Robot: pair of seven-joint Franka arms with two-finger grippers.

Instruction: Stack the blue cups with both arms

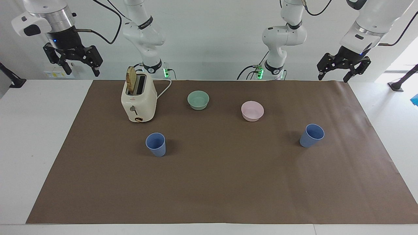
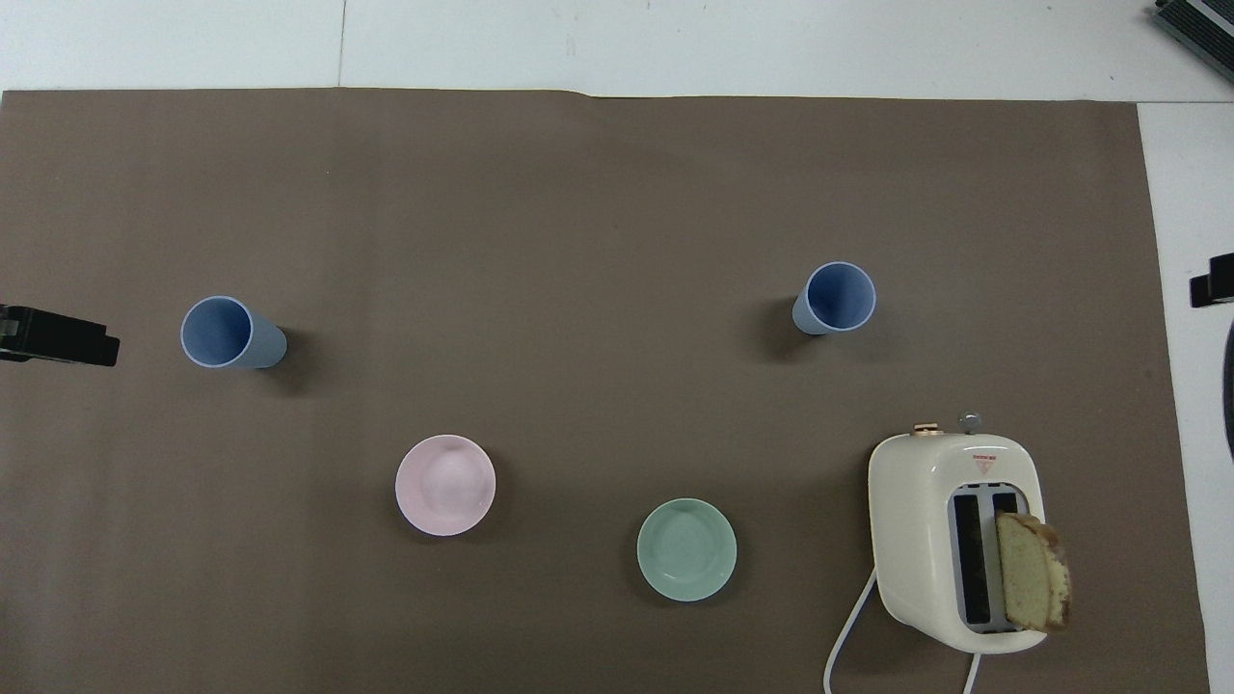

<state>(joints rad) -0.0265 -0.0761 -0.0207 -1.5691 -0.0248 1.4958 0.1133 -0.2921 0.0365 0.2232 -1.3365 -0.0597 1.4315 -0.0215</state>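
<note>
Two blue cups stand upright and far apart on the brown mat (image 1: pixel 209 189). One cup (image 1: pixel 156 144) (image 2: pixel 835 298) is toward the right arm's end, a little farther from the robots than the toaster. The other cup (image 1: pixel 312 135) (image 2: pixel 231 333) is toward the left arm's end. My right gripper (image 1: pixel 81 71) hangs open and empty, high above the table's edge at its own end. My left gripper (image 1: pixel 334 77) hangs open and empty, high above the mat at its own end. Both arms wait, away from the cups. In the overhead view only a left finger (image 2: pixel 67 339) and a right finger (image 2: pixel 1213 280) show.
A cream toaster (image 1: pixel 138 101) (image 2: pixel 950 540) with a bread slice (image 1: pixel 131 79) in one slot stands near the right arm's base. A pale green bowl (image 1: pixel 198 100) (image 2: pixel 686 549) and a pink bowl (image 1: pixel 252 111) (image 2: pixel 445 484) sit between the cups, nearer to the robots.
</note>
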